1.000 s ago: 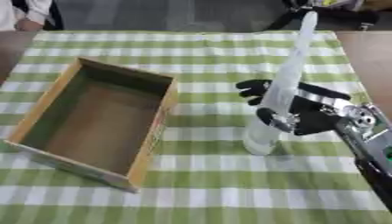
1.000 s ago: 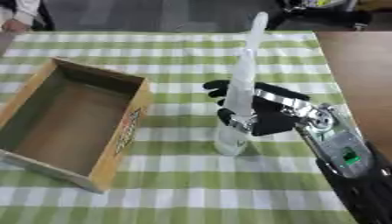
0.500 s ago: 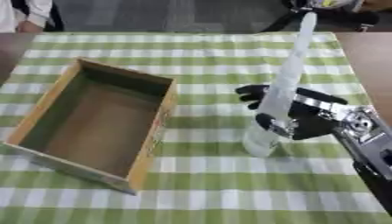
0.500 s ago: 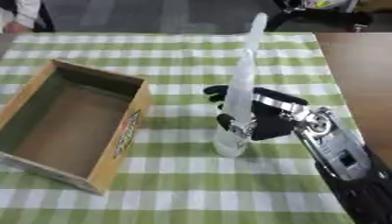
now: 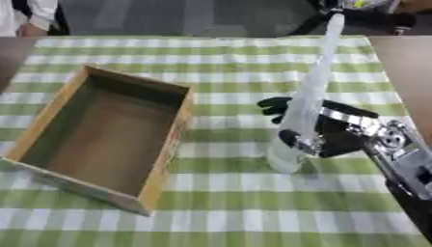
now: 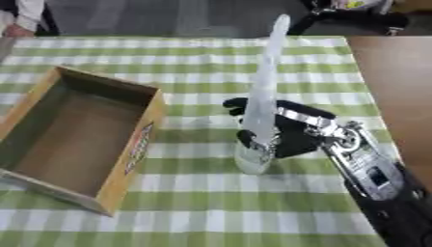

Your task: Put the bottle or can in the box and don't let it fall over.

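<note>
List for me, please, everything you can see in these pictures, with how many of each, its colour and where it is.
Tall, thin clear plastic bottle: one, whitish and see-through, standing upright on the cloth right of centre.
Open cardboard box: one, brown, empty, on the left of the table.
Green and white checked tablecloth: one, covering most of the table.
Brown wooden table: one, bare strip showing at the right edge.
Right hand: one, black with silver joints, coming in from the lower right, fingers curled round the lower part of the bottle.
Left hand: not in view.
</note>
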Controlling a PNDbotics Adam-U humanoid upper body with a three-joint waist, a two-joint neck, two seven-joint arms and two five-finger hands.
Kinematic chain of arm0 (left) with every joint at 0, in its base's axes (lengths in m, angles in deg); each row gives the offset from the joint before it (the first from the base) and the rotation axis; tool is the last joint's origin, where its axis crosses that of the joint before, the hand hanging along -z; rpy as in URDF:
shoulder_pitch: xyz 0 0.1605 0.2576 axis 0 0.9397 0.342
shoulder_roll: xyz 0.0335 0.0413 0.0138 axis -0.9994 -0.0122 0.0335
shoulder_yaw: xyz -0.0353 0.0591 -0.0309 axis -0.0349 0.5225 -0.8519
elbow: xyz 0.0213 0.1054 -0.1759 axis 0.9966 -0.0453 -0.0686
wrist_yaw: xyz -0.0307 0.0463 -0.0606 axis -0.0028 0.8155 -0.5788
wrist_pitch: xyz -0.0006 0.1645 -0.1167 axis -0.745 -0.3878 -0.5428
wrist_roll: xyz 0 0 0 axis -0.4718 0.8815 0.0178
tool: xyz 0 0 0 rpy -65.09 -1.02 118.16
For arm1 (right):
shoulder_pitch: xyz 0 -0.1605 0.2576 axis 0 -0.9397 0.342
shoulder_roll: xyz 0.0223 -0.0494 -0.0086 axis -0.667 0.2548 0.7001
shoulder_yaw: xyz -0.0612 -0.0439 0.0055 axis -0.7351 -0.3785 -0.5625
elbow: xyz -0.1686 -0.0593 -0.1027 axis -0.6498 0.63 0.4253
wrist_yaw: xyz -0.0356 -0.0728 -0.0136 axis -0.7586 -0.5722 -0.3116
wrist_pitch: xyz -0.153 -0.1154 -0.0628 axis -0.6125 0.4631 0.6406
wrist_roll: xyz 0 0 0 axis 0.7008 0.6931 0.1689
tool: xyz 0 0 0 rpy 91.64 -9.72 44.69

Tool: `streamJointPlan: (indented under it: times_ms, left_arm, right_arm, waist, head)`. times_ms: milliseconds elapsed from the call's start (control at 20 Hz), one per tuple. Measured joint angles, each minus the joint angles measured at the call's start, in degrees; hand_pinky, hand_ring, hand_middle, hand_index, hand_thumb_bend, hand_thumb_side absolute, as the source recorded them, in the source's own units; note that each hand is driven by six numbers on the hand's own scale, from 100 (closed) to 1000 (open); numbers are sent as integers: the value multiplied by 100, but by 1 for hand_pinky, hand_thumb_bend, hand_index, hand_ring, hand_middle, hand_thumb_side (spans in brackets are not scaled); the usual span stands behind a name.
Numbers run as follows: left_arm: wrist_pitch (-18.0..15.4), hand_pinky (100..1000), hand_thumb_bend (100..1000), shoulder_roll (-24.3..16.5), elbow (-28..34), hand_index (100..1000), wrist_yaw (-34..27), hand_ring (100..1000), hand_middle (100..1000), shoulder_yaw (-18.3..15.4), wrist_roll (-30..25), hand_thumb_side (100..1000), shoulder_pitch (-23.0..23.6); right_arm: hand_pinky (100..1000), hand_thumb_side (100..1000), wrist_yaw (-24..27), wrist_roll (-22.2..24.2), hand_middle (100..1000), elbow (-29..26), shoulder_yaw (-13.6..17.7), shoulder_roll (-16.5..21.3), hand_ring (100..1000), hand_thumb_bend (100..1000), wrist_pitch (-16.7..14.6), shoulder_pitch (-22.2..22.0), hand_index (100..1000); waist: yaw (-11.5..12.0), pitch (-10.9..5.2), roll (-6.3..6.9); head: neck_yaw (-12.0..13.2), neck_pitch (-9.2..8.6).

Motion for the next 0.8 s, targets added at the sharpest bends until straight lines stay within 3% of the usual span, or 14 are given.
streamJointPlan:
  times_ms: [800]
  left_arm:
    - [11, 1000, 100, 2, 0, 849, 0, 787, 971, 1, -13, 867, 0]
  right_arm:
    - [950, 512, -186, -3, 1000, 138, -13, -49, 1000, 100, -85, -48, 1000]
  waist:
    - [16, 19, -4]
  head:
    - [-13, -30]
